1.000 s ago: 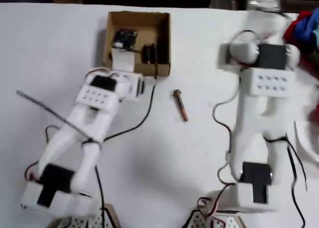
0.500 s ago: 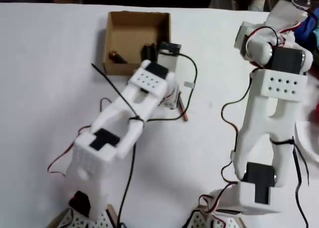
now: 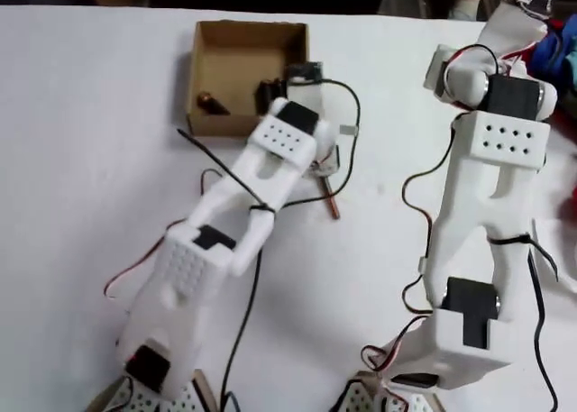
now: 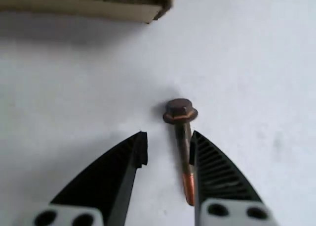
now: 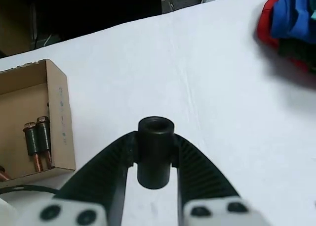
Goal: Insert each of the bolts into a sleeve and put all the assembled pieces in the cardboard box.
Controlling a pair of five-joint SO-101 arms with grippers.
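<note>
A copper bolt (image 4: 181, 137) lies on the white table between the fingers of my open left gripper (image 4: 169, 146), close to one finger. In the high view this bolt (image 3: 332, 201) pokes out from under the left gripper (image 3: 323, 160), just in front of the cardboard box (image 3: 203, 65). My right gripper (image 5: 154, 147) is shut on a black sleeve (image 5: 156, 154), held upright above the table. The box (image 5: 58, 122) holds assembled pieces (image 5: 37, 143) with copper bolts in dark sleeves; they also show in the high view (image 3: 269, 95).
The left arm (image 3: 225, 223) stretches diagonally across the table's middle, trailing black cables. The right arm (image 3: 491, 160) stands along the right side. A red and blue cloth (image 5: 291, 23) lies at the table's far right edge.
My left gripper has swung from over the box to the right and down, over the loose bolt. The right arm has shifted slightly at the far right.
</note>
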